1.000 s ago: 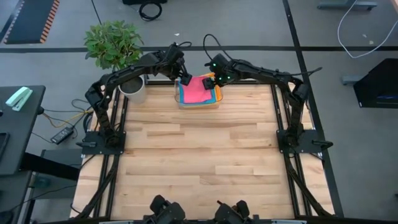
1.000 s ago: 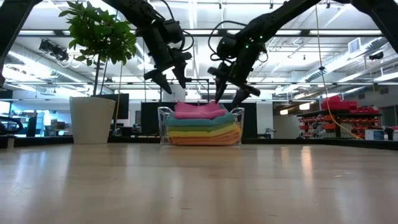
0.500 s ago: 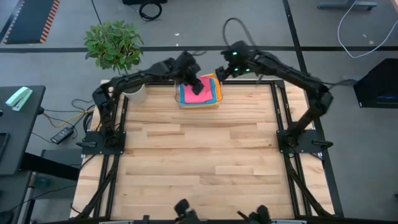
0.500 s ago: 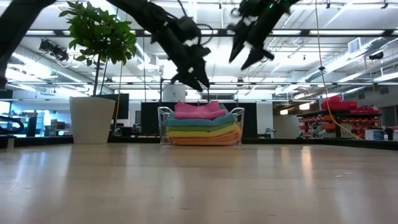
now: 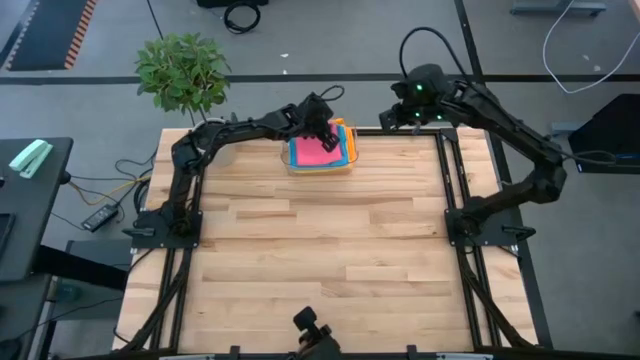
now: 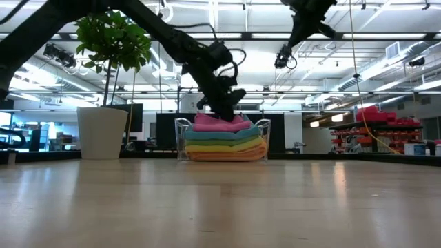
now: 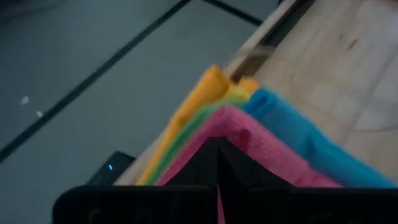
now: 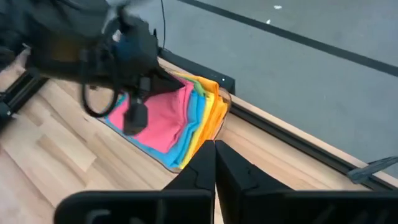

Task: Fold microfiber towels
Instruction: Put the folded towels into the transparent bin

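Note:
A stack of microfiber towels (image 5: 343,152) lies in a clear plastic bin (image 6: 262,143) at the table's far edge: orange at the bottom, then yellow, green and blue, with a pink towel (image 8: 163,119) on top. My left gripper (image 5: 325,136) is down on the pink towel (image 6: 222,125), shut. My right gripper (image 5: 388,120) hangs shut, high above the table to the right of the bin, touching nothing. It also shows in the low view (image 6: 283,59). My left gripper has its shut fingertips (image 7: 217,148) on the top pink towel near its far edge (image 7: 231,122). The cloth rises in a small ridge at the tips. The fingers slant down from the table's left. The towel lies on the stack; one layer or several, I cannot tell.
A white pot with a green plant (image 5: 213,146) stands left of the bin at the far left corner, also in the low view (image 6: 102,131). Bare wooden table (image 5: 320,260) stretches from the bin to the near edge.
My left gripper has come down and toward the right onto the pink towel and has shut there. My right gripper has risen from the bin, drawn away toward the far right and shut. The stack has stayed in the bin.

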Robot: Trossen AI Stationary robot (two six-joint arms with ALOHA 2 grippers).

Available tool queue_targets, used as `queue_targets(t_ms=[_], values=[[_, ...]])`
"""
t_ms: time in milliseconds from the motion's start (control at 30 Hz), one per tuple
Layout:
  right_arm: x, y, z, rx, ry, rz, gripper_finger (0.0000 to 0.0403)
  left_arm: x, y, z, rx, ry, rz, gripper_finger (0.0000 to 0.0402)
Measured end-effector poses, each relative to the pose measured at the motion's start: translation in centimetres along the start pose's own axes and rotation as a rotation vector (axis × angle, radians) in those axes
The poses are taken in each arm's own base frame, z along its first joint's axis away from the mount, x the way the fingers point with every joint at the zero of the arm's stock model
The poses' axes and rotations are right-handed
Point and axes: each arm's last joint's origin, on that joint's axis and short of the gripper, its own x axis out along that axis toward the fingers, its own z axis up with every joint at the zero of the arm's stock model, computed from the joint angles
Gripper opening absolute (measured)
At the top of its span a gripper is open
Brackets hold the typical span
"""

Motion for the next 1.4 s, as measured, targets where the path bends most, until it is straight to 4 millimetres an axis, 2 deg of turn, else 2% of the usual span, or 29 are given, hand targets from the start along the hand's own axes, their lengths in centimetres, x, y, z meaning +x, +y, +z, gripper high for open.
queue_targets(t_ms=[100,267,567,667,800,867,1000,1167,1400], values=[[-0.9,0.2,-0.3,0.007,-0.016,0.002,0.0011,1.3,0.1,-1.0,-0.008,0.038,0.002,0.0007],[-1.9,0.5,-0.7,-0.006,-0.024,0.02,0.0014,2.5,-0.1,-1.7,-0.001,0.053,-0.008,0.0007],[-2.3,2.3,-1.6,-0.036,-0.006,0.082,0.0014,3.2,0.0,-2.1,0.007,0.065,-0.092,0.0008],[-2.6,2.8,-1.9,-0.053,-0.001,0.101,0.0014,2.2,0.4,-1.2,-0.013,0.114,-0.117,0.0007],[-3.4,3.0,-2.2,-0.058,-0.015,0.125,0.001,-1.9,0.5,2.1,-0.012,0.075,-0.169,0.0007],[-3.9,2.9,-2.3,-0.057,-0.027,0.127,0.0009,-3.4,0.4,2.5,0.001,0.101,-0.177,0.001],[-5.0,2.9,-2.5,-0.056,-0.055,0.131,0.0009,-4.2,1.1,0.9,0.034,0.192,-0.208,0.0005],[-6.0,3.0,-3.2,-0.063,-0.074,0.158,0.0008,-2.6,3.6,-2.9,-0.012,0.326,-0.184,0.0006],[-5.7,2.4,-5.2,-0.045,-0.064,0.142,0.0008,-1.5,5.6,-5.0,-0.074,0.364,-0.138,0.0006]])
